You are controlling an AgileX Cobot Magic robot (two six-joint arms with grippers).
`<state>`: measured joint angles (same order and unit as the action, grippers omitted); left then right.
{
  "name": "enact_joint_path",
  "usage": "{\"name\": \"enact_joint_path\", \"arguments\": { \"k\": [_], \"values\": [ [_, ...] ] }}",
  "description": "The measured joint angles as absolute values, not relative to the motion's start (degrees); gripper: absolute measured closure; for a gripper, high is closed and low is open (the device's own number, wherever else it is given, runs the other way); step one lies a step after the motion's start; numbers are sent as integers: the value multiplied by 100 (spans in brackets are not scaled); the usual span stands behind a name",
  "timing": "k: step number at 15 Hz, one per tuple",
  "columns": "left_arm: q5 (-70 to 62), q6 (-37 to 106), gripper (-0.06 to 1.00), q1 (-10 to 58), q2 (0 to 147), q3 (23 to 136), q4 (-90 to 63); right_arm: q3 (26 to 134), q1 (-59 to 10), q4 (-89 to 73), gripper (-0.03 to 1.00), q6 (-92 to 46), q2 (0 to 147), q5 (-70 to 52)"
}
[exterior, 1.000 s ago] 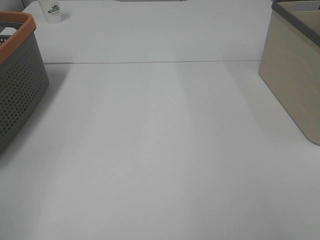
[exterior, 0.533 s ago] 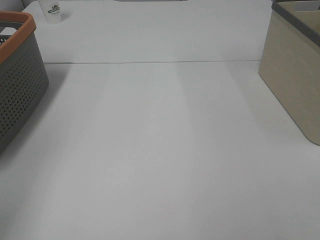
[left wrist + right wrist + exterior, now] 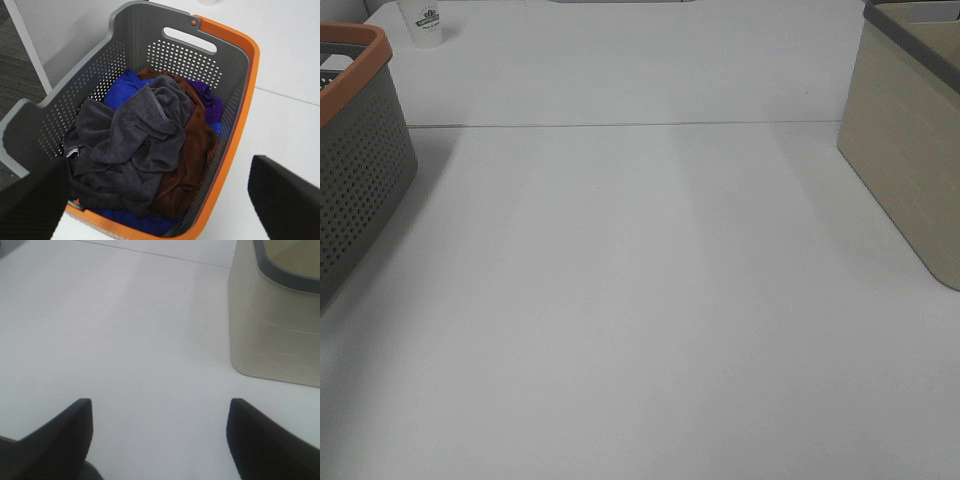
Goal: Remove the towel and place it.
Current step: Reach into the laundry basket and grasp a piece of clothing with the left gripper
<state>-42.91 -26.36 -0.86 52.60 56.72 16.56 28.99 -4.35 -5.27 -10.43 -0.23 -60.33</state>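
The towel point(image 3: 132, 145) is dark charcoal-grey and lies crumpled on top of the pile inside the grey basket with an orange rim point(image 3: 240, 115). Its small white tag point(image 3: 73, 151) shows at one edge. My left gripper point(image 3: 160, 200) hovers above the basket, open and empty, with its fingers point(image 3: 285, 197) wide apart and clear of the cloth. My right gripper point(image 3: 162, 440) is open and empty above the bare white table point(image 3: 125, 340). Neither gripper shows in the exterior high view, where only the basket's side point(image 3: 360, 170) shows at the left edge.
Brown point(image 3: 192, 150), blue point(image 3: 120, 90) and purple point(image 3: 210, 102) cloths lie under the towel. A beige bin point(image 3: 910, 160) stands at the right, also in the right wrist view point(image 3: 275, 325). A white paper cup point(image 3: 426, 22) stands at the far left.
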Motion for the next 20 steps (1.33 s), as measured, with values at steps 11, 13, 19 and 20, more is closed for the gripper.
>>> {"name": "enact_joint_path", "arguments": {
  "k": [11, 13, 19, 20],
  "values": [
    [-3718, -6709, 24, -86, 7930, 6394, 3994, 2899, -435, -527, 23, -1043, -23, -6033],
    [-3701, -7391, 24, -86, 8228, 6394, 4452, 2899, -435, -527, 23, -1043, -23, -6033],
    [-3701, -8720, 24, -86, 9236, 7145, 4624, 2899, -435, -527, 23, -1043, -23, -6033],
    [-3753, -8738, 24, -86, 9482, 7391, 4561, 2899, -435, -527, 23, -1026, -23, -6033]
  ]
}}
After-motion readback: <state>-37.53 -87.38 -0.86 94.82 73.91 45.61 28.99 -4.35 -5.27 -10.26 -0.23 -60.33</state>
